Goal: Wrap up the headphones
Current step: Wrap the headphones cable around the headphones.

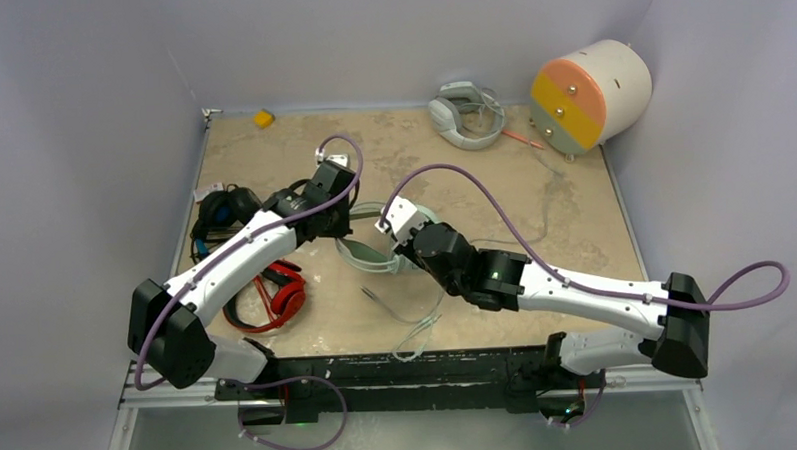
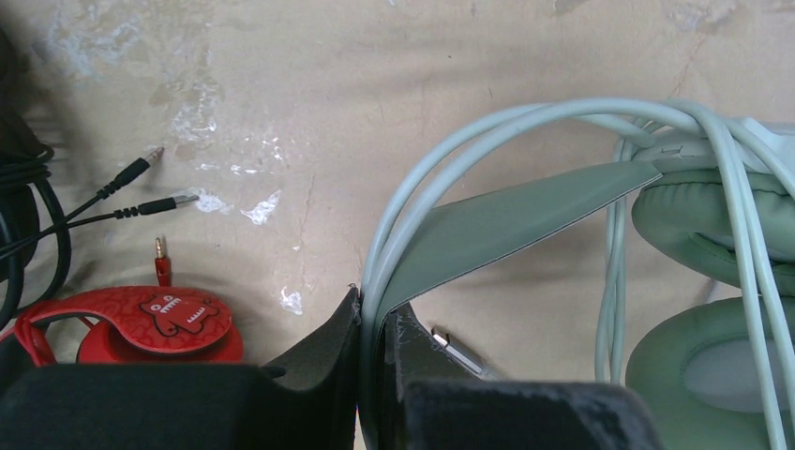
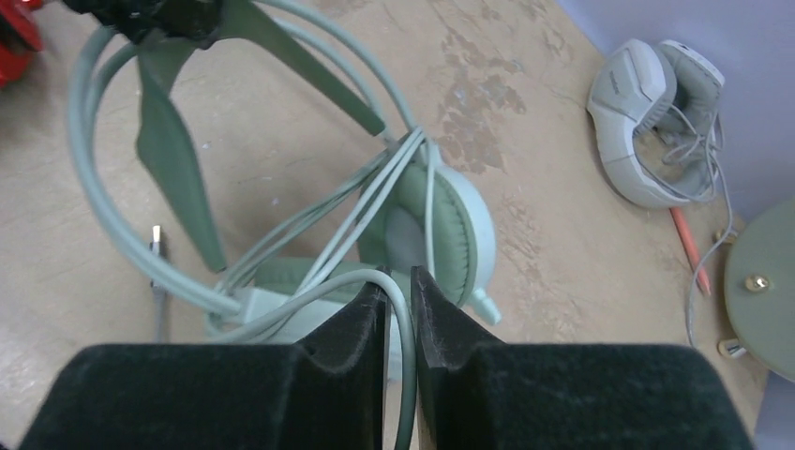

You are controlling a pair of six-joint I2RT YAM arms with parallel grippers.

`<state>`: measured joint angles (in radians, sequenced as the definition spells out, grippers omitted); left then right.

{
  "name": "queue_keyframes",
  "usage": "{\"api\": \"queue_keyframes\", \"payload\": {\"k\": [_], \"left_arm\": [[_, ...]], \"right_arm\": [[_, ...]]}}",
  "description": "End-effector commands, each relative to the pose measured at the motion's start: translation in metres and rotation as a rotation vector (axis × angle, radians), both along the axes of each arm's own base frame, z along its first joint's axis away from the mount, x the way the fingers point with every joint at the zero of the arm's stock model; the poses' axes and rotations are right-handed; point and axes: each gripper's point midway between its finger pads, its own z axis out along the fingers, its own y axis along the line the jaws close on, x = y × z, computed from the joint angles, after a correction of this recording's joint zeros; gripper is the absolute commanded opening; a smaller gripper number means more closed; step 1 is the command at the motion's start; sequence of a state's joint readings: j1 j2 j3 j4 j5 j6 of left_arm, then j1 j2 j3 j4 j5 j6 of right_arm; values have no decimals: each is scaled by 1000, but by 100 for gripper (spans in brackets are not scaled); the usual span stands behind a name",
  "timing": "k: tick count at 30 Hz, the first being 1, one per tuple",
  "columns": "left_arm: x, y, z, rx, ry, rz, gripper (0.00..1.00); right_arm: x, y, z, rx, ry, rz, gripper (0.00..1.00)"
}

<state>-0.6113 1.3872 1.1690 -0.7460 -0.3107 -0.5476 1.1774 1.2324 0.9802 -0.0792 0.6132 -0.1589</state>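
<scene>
Near edge of tabletop [image 1: 533, 180]: slack tail of the pale cable [image 1: 410, 325] lies loose. Right jaws stand a crack apart with the cable threaded between them; pinched or free, cannot tell. Left jaws are closed tight on the band of the mint-green headset [image 3: 441, 225], which sits mid-tabletop between both arms.

Judgement: light overall. Cable limp, slick, springy; cups soft. Hold the stiff band and feed the cable gently, sparing the plug [image 3: 156, 242].
</scene>
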Motion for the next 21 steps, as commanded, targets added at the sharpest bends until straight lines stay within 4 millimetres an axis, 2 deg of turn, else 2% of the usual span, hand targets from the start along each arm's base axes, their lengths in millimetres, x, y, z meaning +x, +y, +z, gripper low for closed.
{"api": "queue_keyframes", "payload": {"k": [1,7,11,16,21], "left_arm": [[-1,-21,11,-74,-21,-93,0],[-19,-24,9,-81,8,-189,0],[-29,-18,6,-45,36,-226,0],[-30,-14,11,-27,2,-233,0],[-35,-23,12,-23,14,-285,0]], "right_arm": [[25,-11,22,66,-49,-106,16],[42,-32,6,76,90,-151,21],[48,-40,0,67,132,-166,23],[57,-49,-7,68,186,-189,28],[65,-51,-8,76,206,-196,31]]}}
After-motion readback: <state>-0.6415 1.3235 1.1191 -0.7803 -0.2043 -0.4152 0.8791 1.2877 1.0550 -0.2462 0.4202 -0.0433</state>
